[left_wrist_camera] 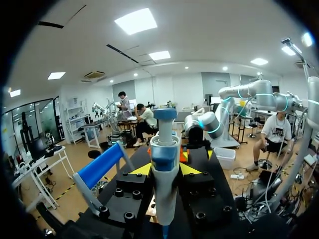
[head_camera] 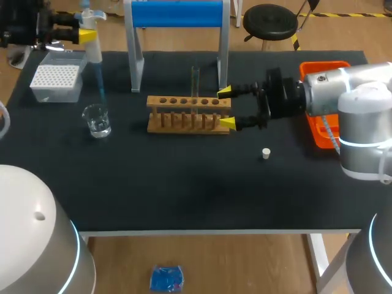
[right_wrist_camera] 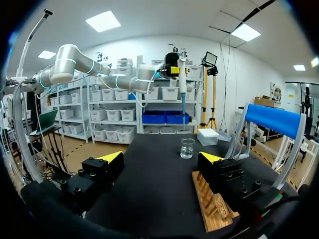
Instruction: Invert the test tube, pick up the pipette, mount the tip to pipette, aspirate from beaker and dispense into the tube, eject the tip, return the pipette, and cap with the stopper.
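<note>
Your head camera looks down on the tabletop (head_camera: 184, 196) from above and behind. Wrist cameras look level across it from close behind the left pincer (left_wrist_camera: 167, 169) and right pincer (right_wrist_camera: 162, 158). All 3 share the blue stand (head_camera: 177, 13).

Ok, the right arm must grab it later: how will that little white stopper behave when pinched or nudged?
The stopper looks tiny and probably very light, so a nudge from the right end effector would likely slide it along the dark mat. It seems round, so tipped over it may roll. Its small size could let it slip from a pinch.
</note>
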Robot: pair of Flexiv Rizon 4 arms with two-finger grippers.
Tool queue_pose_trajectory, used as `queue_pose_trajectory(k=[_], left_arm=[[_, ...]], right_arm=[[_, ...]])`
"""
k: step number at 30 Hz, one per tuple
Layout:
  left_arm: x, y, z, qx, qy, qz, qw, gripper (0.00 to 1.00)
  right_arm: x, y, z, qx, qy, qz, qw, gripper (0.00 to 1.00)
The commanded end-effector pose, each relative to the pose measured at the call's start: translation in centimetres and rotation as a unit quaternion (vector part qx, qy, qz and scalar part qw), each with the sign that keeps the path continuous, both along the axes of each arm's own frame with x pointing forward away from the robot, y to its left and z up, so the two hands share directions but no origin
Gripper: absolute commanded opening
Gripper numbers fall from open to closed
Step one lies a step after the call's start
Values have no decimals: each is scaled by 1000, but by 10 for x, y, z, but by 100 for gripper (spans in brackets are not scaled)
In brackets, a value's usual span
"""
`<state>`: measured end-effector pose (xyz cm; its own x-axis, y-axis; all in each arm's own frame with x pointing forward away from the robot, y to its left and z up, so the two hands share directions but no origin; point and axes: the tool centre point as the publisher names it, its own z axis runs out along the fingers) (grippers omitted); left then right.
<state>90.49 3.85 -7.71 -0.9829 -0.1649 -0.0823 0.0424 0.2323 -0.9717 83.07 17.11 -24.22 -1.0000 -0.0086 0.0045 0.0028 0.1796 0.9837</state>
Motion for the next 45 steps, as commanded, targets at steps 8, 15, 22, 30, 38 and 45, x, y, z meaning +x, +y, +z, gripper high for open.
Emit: queue_pose_trajectory(k=[8, 15, 22, 30, 38, 45], left_arm=[[15, 17, -15, -18, 11, -5, 1000, 0], [17, 23, -23, -26, 25, 3, 999, 0], [18, 26, -27, -29, 32, 12, 999, 0], [18, 26, -27, -29, 32, 12, 999, 0], [18, 26, -27, -29, 32, 12, 999, 0], [18, 26, -27, -29, 32, 12, 999, 0]], right_arm=[[0, -1, 0, -1, 0, 1, 1000, 100], [0, -1, 0, -1, 0, 1, 1000, 100], [0, -1, 0, -1, 0, 1, 1000, 100], [0, -1, 0, -1, 0, 1, 1000, 100], [0, -1, 0, -1, 0, 1, 1000, 100], [0, -1, 0, -1, 0, 1, 1000, 100]])
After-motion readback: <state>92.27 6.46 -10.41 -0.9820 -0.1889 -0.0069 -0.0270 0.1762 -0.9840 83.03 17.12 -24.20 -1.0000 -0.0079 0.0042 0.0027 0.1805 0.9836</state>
